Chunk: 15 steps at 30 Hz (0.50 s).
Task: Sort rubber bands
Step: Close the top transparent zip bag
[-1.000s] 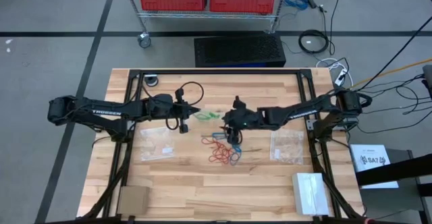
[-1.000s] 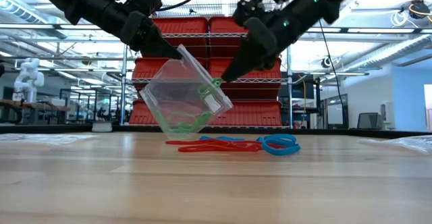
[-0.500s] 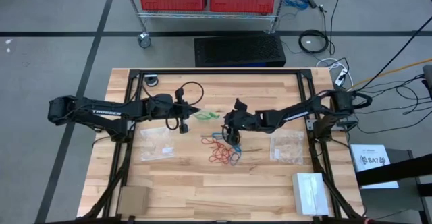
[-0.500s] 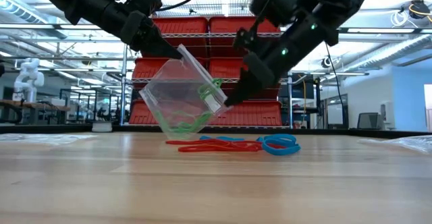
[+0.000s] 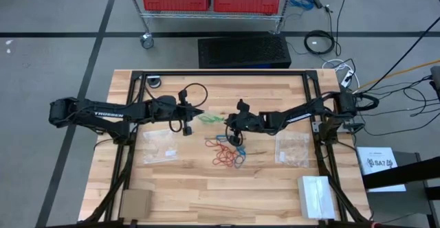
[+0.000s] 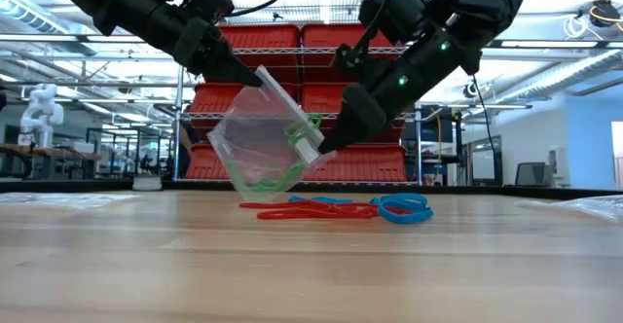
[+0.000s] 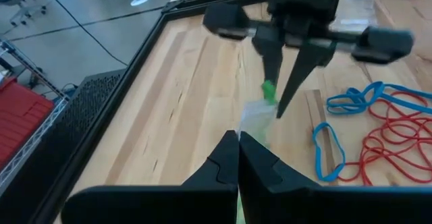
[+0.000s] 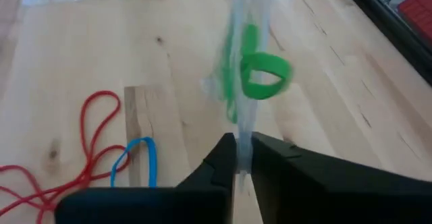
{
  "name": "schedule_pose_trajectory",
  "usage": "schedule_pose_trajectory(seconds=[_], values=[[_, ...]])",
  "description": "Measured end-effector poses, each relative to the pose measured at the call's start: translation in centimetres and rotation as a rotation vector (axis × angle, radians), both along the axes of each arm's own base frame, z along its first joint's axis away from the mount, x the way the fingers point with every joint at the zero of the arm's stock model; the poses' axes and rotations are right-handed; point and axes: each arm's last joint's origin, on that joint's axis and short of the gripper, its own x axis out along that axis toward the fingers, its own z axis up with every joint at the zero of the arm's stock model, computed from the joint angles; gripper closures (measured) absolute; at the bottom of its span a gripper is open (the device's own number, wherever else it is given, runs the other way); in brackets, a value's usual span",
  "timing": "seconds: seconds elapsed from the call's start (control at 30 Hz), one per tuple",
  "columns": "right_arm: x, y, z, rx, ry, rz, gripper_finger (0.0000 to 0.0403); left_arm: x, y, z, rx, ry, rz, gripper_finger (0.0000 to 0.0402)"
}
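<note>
Low view gives me the clearest read: my left pincer [image 6: 255, 76] has its fingers pressed together on the upper corner of a clear zip bag [image 6: 263, 143], which hangs tilted above the tabletop [image 6: 311, 265] with green rubber bands [image 6: 265, 179] pooled at its bottom. My right pincer [image 6: 326, 146] is closed narrow on the bag's opposite edge, just beside a green band [image 6: 298, 128] that sits at the bag's mouth. From the right wrist view the fingers nearly meet around the thin plastic, and that green loop [image 8: 262, 75] lies just beyond the tips; whether it is inside the bag or only hooked on the rim I cannot tell, as the plastic blurs there. Red rubber bands [image 5: 223, 161] and blue rubber bands [image 5: 234, 152] lie loose on the wood under and beside the right pincer. Two more clear bags [image 5: 159, 146] [image 5: 292, 149] lie flat, one to each side.
</note>
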Motion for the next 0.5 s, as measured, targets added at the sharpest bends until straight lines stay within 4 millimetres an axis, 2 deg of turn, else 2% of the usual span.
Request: schedule_pose_trajectory(seconds=[0.13, 0.33, 0.5], values=[[-0.4, 0.0, 2.1, 0.003, -0.027, -0.003, 0.0382, 0.0, 0.1, 0.0, 0.016, -0.001, 0.015, 0.0401], [-0.8, 0.0, 7.9, -0.007, -0.131, -0.003, 0.0392, 0.1, 0.1, 0.2, 0.019, -0.020, 0.018, 0.0401], [-0.5, -0.1, 11.6, -0.027, -0.100, 0.011, 0.0392, 0.2, 0.1, 0.6, 0.001, -0.066, 0.025, 0.0401]])
